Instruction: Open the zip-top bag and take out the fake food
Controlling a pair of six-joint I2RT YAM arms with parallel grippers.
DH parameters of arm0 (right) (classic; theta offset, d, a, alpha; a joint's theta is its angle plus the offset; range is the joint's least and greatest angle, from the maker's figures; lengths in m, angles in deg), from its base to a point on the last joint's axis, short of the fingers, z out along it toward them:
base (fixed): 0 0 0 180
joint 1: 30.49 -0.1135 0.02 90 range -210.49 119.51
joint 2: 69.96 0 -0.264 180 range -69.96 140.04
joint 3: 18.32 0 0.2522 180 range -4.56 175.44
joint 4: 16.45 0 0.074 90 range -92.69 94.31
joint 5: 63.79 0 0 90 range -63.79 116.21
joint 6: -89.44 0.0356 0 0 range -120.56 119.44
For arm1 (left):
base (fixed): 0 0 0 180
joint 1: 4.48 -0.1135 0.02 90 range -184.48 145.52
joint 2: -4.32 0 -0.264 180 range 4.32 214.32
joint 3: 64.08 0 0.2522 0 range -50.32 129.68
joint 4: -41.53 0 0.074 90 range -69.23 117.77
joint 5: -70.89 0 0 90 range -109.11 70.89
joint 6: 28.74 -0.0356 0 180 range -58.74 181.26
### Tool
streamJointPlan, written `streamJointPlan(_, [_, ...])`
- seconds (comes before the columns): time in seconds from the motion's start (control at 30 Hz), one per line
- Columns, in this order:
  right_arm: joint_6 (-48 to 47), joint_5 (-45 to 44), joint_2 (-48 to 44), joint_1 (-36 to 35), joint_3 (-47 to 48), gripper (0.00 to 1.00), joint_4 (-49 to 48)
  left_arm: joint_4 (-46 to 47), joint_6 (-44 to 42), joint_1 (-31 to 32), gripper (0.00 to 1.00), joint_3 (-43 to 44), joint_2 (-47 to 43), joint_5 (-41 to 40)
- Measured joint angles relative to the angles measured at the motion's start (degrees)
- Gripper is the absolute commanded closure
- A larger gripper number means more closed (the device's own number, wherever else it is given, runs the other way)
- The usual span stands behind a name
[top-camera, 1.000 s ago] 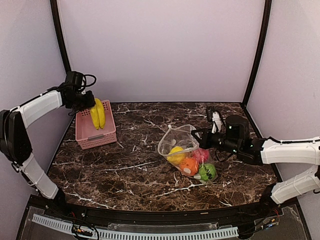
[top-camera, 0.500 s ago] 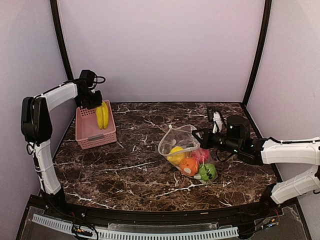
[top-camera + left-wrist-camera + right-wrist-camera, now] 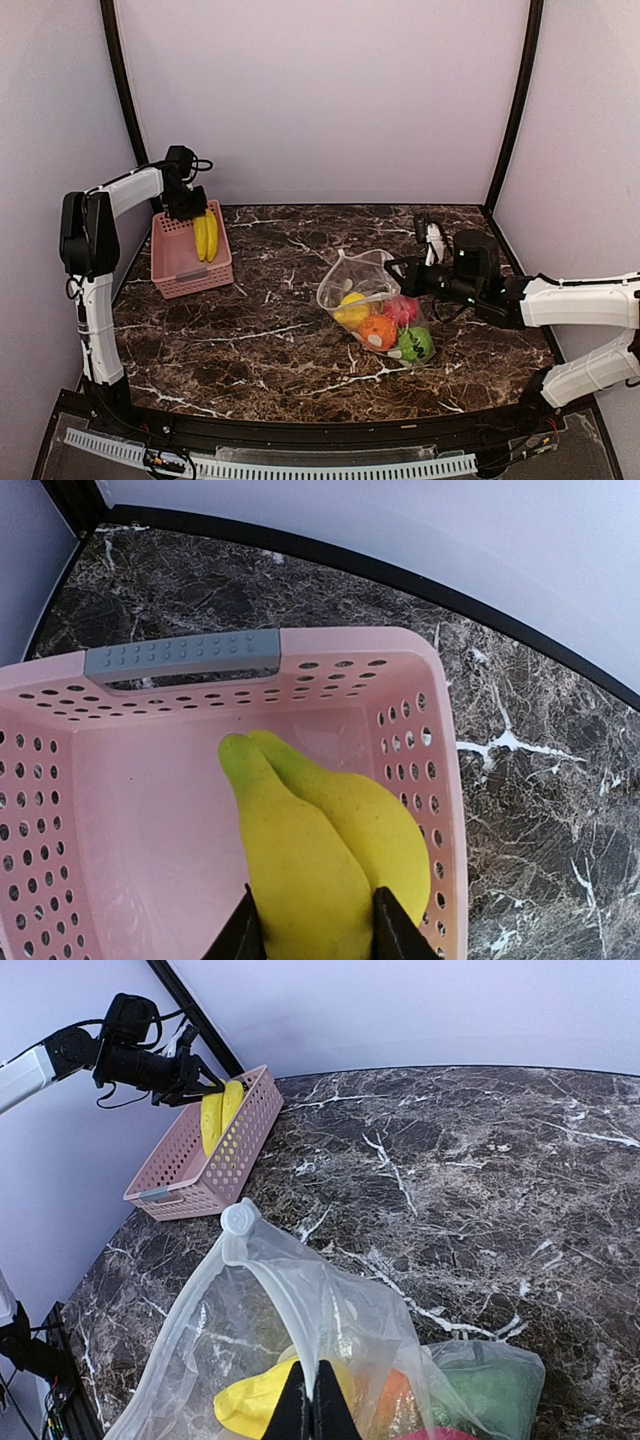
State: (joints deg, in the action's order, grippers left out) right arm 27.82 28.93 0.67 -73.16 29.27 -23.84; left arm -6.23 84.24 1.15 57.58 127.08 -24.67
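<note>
The clear zip-top bag (image 3: pixel 368 300) lies mid-table with its mouth open toward the left; it also shows in the right wrist view (image 3: pixel 300 1310). Inside it are a yellow piece (image 3: pixel 351 308), an orange ball (image 3: pixel 377 331), a pink-red ball (image 3: pixel 403 309) and a green ball (image 3: pixel 415 344). My right gripper (image 3: pixel 312 1405) is shut on the bag's zip edge and holds it up. My left gripper (image 3: pixel 312 925) is shut on a yellow banana bunch (image 3: pixel 315 845) and holds it down inside the pink basket (image 3: pixel 188 263) at the back left.
The pink perforated basket (image 3: pixel 120 800) with a grey handle (image 3: pixel 182 653) stands by the left wall. Black frame posts stand at the back corners. Dark marble tabletop (image 3: pixel 270 330) lies between basket and bag.
My left gripper has carried the banana a little to the right and down into the basket. The right arm and the bag have stayed still.
</note>
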Motion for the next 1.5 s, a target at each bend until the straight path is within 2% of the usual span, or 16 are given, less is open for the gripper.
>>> streamJointPlan(0.27, [-0.24,0.46,-0.02,0.11,0.0,1.0,0.04,0.9,0.63,-0.26,0.48,0.94,2.32,3.56])
streamJointPlan(0.43, [-0.5,0.46,-0.22,0.11,0.02,1.0,0.68,0.79,0.81,-0.26,0.45,1.6,2.54,5.27])
streamJointPlan(0.6, [-0.59,0.48,-0.81,0.17,0.02,1.0,1.2,1.44,0.81,-0.26,0.35,1.33,1.9,7.1])
streamJointPlan(0.7, [-0.68,0.52,-0.96,0.2,0.04,1.0,1.46,4.2,0.72,0.02,0.31,-3.63,-1.53,7.98])
streamJointPlan(0.87, [-0.74,1.4,-1.2,0.2,0.33,1.0,1.77,10.27,-0.42,1.64,0.26,-16.09,-13.79,8.85])
streamJointPlan(1.03, [-0.9,2.58,-1.53,0.22,0.96,1.0,1.92,19.43,-2.45,7.17,0.22,-26.43,-26.58,10.36])
streamJointPlan(1.17, [-0.87,3.43,-1.55,0.2,1.09,1.0,1.92,27.1,-4.31,12.28,0.22,-33.99,-33.18,13.22])
streamJointPlan(1.5, [-0.9,5.44,-1.86,-0.17,1.09,1.0,1.88,40.92,-14.08,29.29,0.33,-47.19,-39.89,21.73])
